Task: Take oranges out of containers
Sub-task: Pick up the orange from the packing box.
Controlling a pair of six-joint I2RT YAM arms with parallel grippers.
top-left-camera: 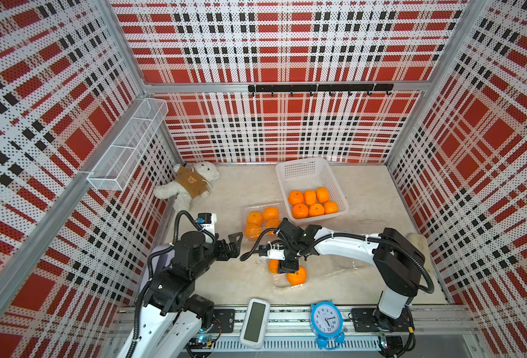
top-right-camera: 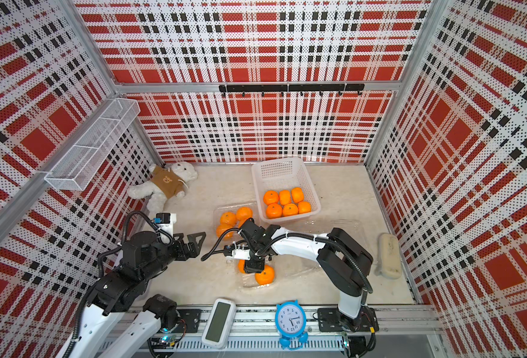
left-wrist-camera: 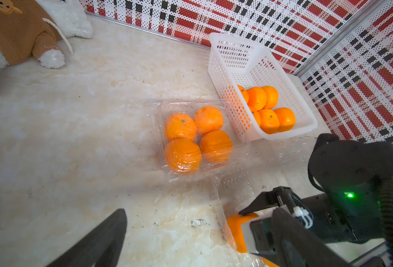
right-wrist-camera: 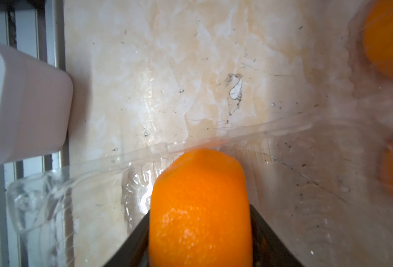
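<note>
Right wrist view: the right end effector [right-wrist-camera: 200,211] pinches an orange [right-wrist-camera: 200,185] inside the open container [right-wrist-camera: 52,196]. In a top view, the white basket [top-left-camera: 301,161], its likely destination, lies at one o'clock.

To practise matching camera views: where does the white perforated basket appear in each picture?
In both top views: white basket at the far side of the table, right of centre.
Left wrist view: upper right of the picture, by the plaid wall.
Right wrist view: not in it.
Shared landmark: the clear container of four oranges beside it.
</note>
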